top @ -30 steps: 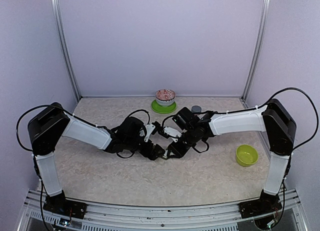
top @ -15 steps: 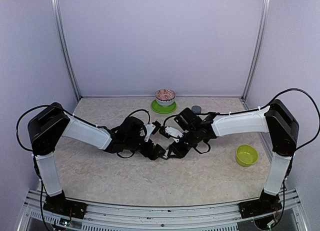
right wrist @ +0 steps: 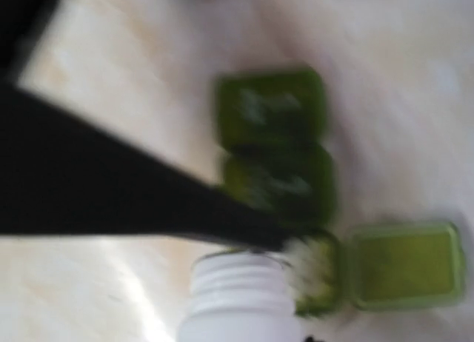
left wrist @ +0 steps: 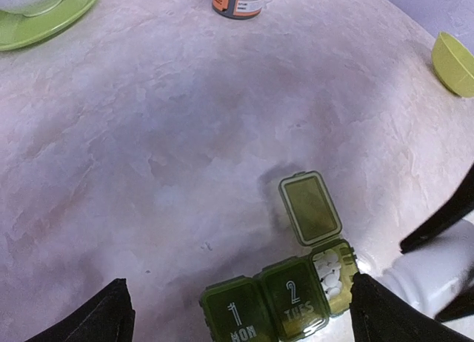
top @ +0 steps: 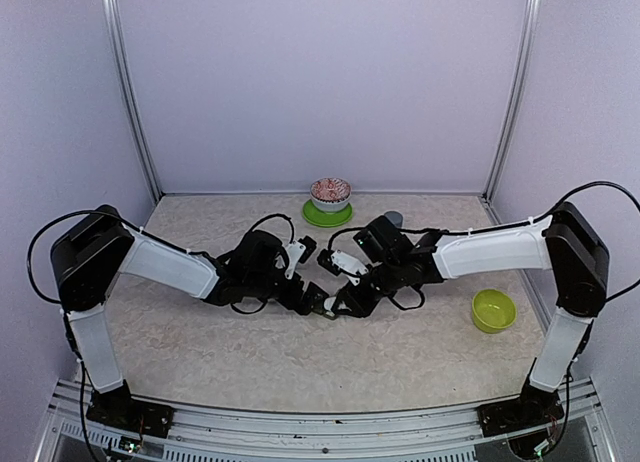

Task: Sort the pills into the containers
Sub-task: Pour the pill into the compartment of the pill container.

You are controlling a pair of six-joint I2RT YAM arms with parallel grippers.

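The dark green container strip [left wrist: 275,303] lies on the table between my left gripper's fingertips [left wrist: 111,312]. Compartments "1 MON" and "2 TUES" are shut. The third is open, its lid [left wrist: 310,207] flipped back, with several white pills [left wrist: 330,274] inside. My left gripper [top: 308,297] is open, and its right finger is close to the strip's open end. My right gripper [top: 338,304] is shut on a white pill bottle [right wrist: 238,305], whose open neck is tilted at the open compartment [right wrist: 315,272]. The bottle also shows in the left wrist view [left wrist: 437,272]. The right wrist view is blurred.
A lime-green bowl [top: 493,310] sits at the right. A patterned bowl on a green plate [top: 330,199] stands at the back centre. An orange-labelled bottle [left wrist: 239,0] with a dark cap [top: 393,218] stands behind the right arm.
The right arm has shifted a little, keeping the bottle close to the strip. The left gripper has shifted slightly.
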